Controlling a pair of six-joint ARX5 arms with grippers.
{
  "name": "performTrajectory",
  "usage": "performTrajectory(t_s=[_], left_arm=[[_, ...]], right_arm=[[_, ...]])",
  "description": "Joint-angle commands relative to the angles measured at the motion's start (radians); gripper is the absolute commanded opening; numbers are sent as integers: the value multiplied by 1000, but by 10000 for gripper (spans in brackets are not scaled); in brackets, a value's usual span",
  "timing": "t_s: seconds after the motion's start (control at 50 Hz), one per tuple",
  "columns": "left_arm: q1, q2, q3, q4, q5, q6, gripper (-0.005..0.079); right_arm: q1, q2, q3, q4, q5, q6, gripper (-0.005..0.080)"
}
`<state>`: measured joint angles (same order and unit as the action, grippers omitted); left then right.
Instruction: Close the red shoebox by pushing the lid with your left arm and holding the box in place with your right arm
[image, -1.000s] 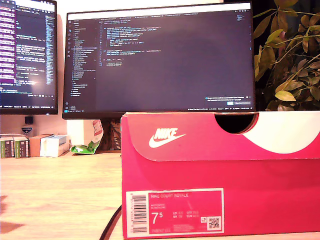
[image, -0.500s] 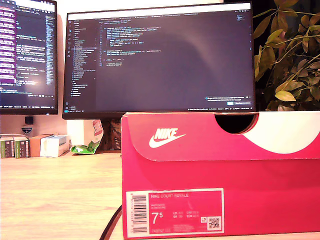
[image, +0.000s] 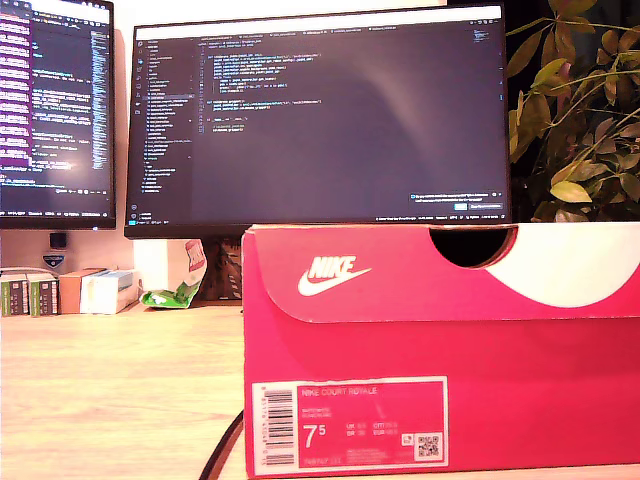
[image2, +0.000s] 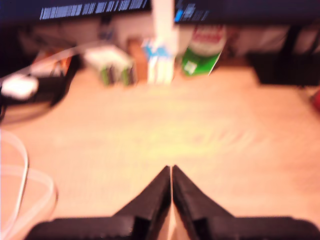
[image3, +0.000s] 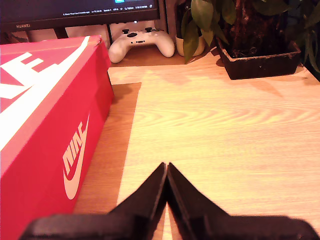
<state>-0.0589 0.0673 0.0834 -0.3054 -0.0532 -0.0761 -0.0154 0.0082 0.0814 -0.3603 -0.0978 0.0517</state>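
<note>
The red shoebox (image: 450, 340) fills the exterior view's lower right, with a white size label on its end. Its lid (image: 400, 270) lies down over the box, the front flap overlapping the end wall. Neither gripper shows in the exterior view. In the second wrist view the shoebox (image3: 45, 115) stands beside my second gripper (image3: 166, 167), which is shut with nothing in it and hangs over the bare wooden table, apart from the box. My first gripper (image2: 171, 170) is also shut and holds nothing, over bare table; this view is blurred, with no box beside the gripper.
Two monitors (image: 320, 110) stand behind the box, a plant (image: 580, 110) at the exterior view's right, small boxes (image: 70, 290) at its left. A black cable (image: 222, 450) runs beside the shoebox. A white game controller (image3: 141, 42) and plant pot (image3: 260, 55) lie ahead of my second gripper.
A faint dark shadow on the table at the exterior view's lower left has gone. The shoebox and its lid have not moved.
</note>
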Motion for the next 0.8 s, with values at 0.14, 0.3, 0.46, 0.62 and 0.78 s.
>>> performTrajectory(t_s=[0.14,0.3,0.46,0.62,0.78], left_arm=[[40,-39,-65,45,41,-24,-19],[55,-43,-89,53,55,-25,-19],[62,-43,-92,61,56,-20,-19],[61,-43,-92,62,58,-22,-19],[61,-43,-92,62,57,-22,-19]], right_arm=[[2,-6,-16,10,-3,3,-12],[2,-6,-16,10,-3,3,-12],[2,-6,-16,10,-3,3,-12],[2,-6,-16,10,-3,3,-12],[2,-6,-16,10,-3,3,-12]])
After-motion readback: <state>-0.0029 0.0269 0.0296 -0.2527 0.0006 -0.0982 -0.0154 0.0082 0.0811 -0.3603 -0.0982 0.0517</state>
